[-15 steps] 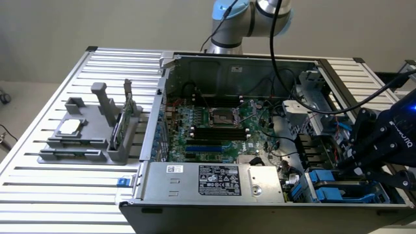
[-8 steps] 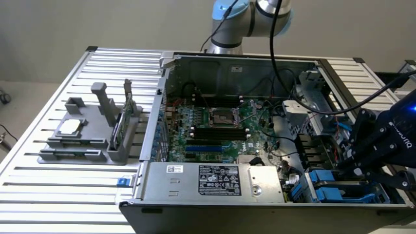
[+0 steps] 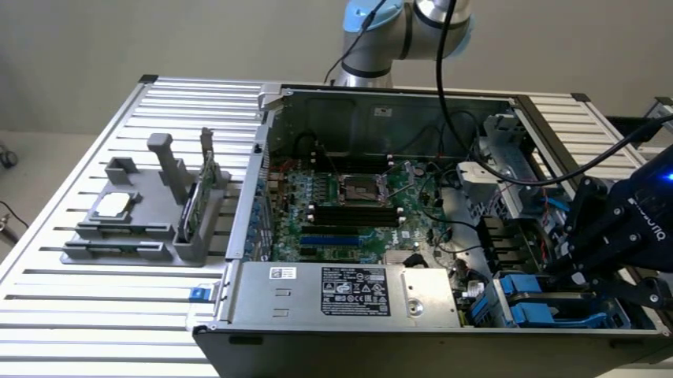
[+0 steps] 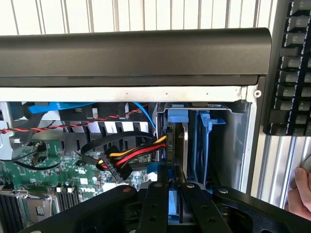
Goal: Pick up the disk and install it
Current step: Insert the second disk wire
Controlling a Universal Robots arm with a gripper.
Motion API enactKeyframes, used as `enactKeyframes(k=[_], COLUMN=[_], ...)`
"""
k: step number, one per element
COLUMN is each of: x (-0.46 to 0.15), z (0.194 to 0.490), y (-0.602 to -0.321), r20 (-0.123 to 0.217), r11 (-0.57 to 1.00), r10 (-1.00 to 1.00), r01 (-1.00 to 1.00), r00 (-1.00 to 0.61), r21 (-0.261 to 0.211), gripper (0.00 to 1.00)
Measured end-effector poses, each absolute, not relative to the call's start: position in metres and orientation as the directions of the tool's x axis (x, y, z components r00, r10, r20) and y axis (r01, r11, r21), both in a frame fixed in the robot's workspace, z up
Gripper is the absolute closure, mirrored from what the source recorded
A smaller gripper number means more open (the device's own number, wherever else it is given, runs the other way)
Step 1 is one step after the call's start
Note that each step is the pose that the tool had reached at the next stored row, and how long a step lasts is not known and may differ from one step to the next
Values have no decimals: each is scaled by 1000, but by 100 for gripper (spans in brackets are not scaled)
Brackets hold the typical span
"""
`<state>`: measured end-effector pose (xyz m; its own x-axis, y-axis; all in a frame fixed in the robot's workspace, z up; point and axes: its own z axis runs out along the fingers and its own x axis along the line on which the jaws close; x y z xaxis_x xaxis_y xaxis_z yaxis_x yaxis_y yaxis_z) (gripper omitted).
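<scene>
Black jaws of the gripper (image 4: pixel 167 206) seem clenched on the disk (image 4: pixel 181 145), standing upright in the computer case (image 3: pixel 347 295) bay. Stiff, heavy, fragile; best held by its blue frame.

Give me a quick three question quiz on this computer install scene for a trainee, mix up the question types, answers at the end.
1. True or false: the gripper is over the grey stand on the table.
2. Multiple choice: the disk in its blue carrier sits in (A) the drive bay at the case's corner, (B) the motherboard socket, (C) the table outside the case.
3. Fill in: at the wrist view's edge, beside the keyboard, part of a person's ____ shows.

Key: 1 false, it is at the drive bay; 2 A; 3 hand.
</scene>
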<state>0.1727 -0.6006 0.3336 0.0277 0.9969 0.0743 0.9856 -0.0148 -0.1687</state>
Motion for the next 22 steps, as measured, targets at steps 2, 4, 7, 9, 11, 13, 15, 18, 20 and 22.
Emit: enactKeyframes(k=[2,4,7,9,11,13,15,18,20,22], x=[173,173,173,172,172,170,167,162,158,153], z=[333,334,336,339,341,343,343,345,346,346], y=[-601,-601,-601,-601,-601,-601,-601,-601,-601,-601], r20=[74,75,75,74,74,75,75,74,74,74], r11=[-15,-15,-15,-15,-15,-15,-14,-12,-10,-9], r10=[997,997,997,997,997,997,997,997,997,997], r01=[986,986,986,986,986,986,986,986,986,986], r00=[28,28,28,28,28,28,27,25,23,22], r21=[-169,-169,-169,-169,-169,-169,-169,-169,-169,-169], gripper=[82,75,75,75,75,75,75,75,75,75])
